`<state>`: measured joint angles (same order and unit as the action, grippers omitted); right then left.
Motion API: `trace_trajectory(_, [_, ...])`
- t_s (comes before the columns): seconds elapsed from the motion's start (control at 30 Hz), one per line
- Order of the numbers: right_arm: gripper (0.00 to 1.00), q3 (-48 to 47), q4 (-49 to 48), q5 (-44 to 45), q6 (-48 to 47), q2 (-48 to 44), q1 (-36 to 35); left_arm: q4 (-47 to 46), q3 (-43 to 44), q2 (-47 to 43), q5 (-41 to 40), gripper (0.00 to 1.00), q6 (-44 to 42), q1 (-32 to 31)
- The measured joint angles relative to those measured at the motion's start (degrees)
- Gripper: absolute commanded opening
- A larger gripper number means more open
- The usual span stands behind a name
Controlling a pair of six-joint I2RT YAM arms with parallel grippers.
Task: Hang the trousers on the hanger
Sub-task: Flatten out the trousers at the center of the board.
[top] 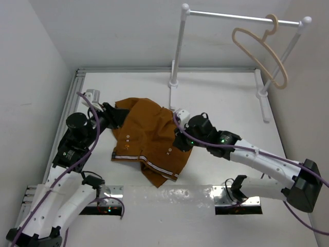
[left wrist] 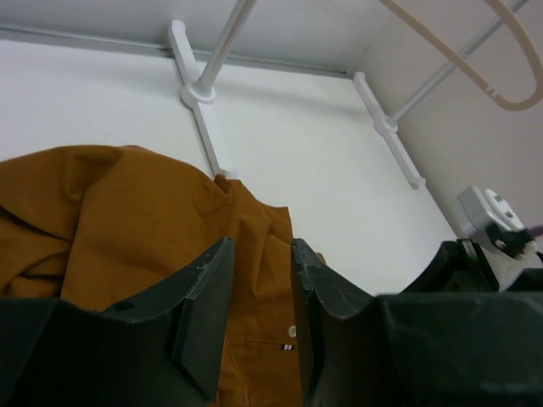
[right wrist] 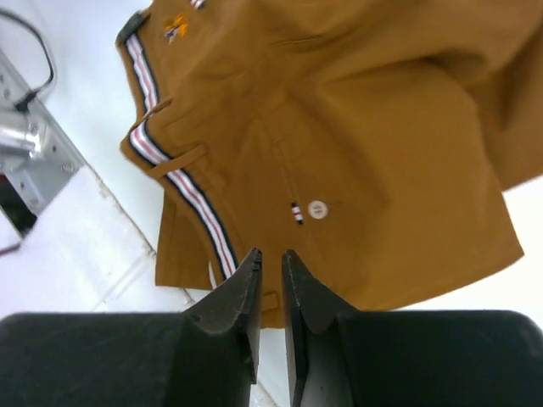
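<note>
Left pincer (top: 119, 114): at the left edge of the trousers; fingers (left wrist: 208, 297) are set moderately apart, with nothing seen held between them.
Trousers (top: 149, 136): laid crumpled on the tabletop (top: 226, 103), between the two pincers, striped trim toward the near edge.
Right pincer (right wrist: 271, 254): over the right edge of the trousers; gap narrow, fingers almost together, no cloth seen in it.
Hanger (top: 264, 41): hung by its hook on the white rail (top: 231, 17) at far right, well apart from the trousers.

A white clothes rail (top: 231, 16) stands on the table (top: 221, 92).
</note>
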<state>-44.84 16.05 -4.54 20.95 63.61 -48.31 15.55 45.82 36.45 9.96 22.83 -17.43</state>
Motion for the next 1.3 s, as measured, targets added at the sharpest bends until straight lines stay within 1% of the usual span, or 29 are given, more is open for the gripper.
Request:
trace_trajectory(0.07, [0.03,-1.1,0.5,2.2,-0.8,1.4,-3.7,-0.3,-0.5,0.1,0.4,0.32,0.0,0.0])
trace_trajectory(0.1, [0.00,-1.6,0.6,3.4,-1.2,1.8,-4.8,-0.2,-0.6,0.3,0.4,0.29,0.0,0.0])
trace_trajectory(0.13, [0.00,-2.3,0.7,4.0,-1.5,2.4,-6.6,0.0,-0.6,0.5,0.3,0.29,0.0,0.0])
trace_trajectory(0.2, [0.00,-3.9,0.9,5.5,-2.1,3.6,-9.5,0.7,-0.6,0.2,-0.6,0.26,0.0,0.0])
trace_trajectory(0.27, [0.00,-5.9,0.9,7.2,-3.0,5.2,-12.6,1.0,-0.5,-1.2,-2.2,0.19,0.0,0.0])
trace_trajectory(0.4, [0.00,-9.9,0.7,10.3,-4.7,10.5,-18.2,3.5,2.5,-4.3,-7.2,0.13,0.2,0.0])
trace_trajectory(0.43, [0.03,-10.6,0.6,10.8,-4.9,11.7,-19.1,4.5,3.8,-4.9,-8.8,0.13,0.4,0.0])
trace_trajectory(0.47, [0.14,-11.2,0.5,11.4,-5.0,13.1,-19.9,5.4,5.4,-5.4,-10.3,0.12,0.7,0.0])
trace_trajectory(0.5, [0.21,-11.5,0.3,11.6,-5.1,14.3,-20.5,6.1,7.0,-5.9,-12.0,0.09,0.8,0.0])
trace_trajectory(0.53, [0.28,-11.7,0.1,11.6,-5.4,15.5,-20.9,6.9,8.5,-6.8,-13.4,0.00,0.8,0.0])
trace_trajectory(0.57, [0.40,-11.9,0.0,11.6,-5.7,16.7,-21.2,7.4,9.1,-7.5,-14.8,0.00,0.8,0.0])
trace_trajectory(0.67, [0.54,-14.0,0.4,11.1,-7.3,21.2,-21.9,8.8,11.1,-12.9,-19.8,0.00,0.6,0.0])
trace_trajectory(0.73, [0.58,-17.5,1.4,10.3,-9.0,25.3,-22.7,10.6,13.6,-14.3,-23.4,0.00,0.6,0.0])
trace_trajectory(0.8, [0.64,-22.4,2.3,10.3,-11.1,30.1,-24.2,11.2,16.0,-13.7,-25.3,0.00,0.6,0.0])
trace_trajectory(0.87, [0.64,-27.2,2.5,10.5,-13.7,34.8,-26.2,11.4,16.8,-12.3,-26.2,0.01,0.6,0.0])
trace_trajectory(0.9, [0.64,-29.3,2.6,10.6,-15.2,37.0,-27.1,12.0,16.8,-11.3,-26.7,0.07,0.6,0.0])
trace_trajectory(0.97, [0.65,-31.9,2.4,11.6,-18.4,40.0,-28.3,14.2,16.8,-9.2,-27.5,0.15,0.8,0.0])
trace_trajectory(1.0, [0.66,-32.9,2.3,12.0,-19.6,41.8,-28.9,15.2,16.8,-8.4,-27.8,0.23,1.0,0.0])
trace_trajectory(1.03, [0.66,-33.7,2.5,12.6,-21.3,43.2,-29.2,16.0,16.7,-8.1,-28.1,0.26,1.0,0.0])
trace_trajectory(1.07, [0.66,-34.5,2.5,13.2,-22.9,44.7,-29.2,16.7,16.7,-8.0,-28.3,0.28,1.2,0.0])
trace_trajectory(1.2, [0.67,-38.6,3.4,16.3,-29.0,51.5,-28.9,17.8,16.8,-9.3,-28.7,0.28,1.2,0.0])
trace_trajectory(1.3, [0.71,-39.2,3.3,18.5,-32.2,54.4,-28.7,17.7,16.9,-10.7,-29.0,0.28,1.2,0.0])
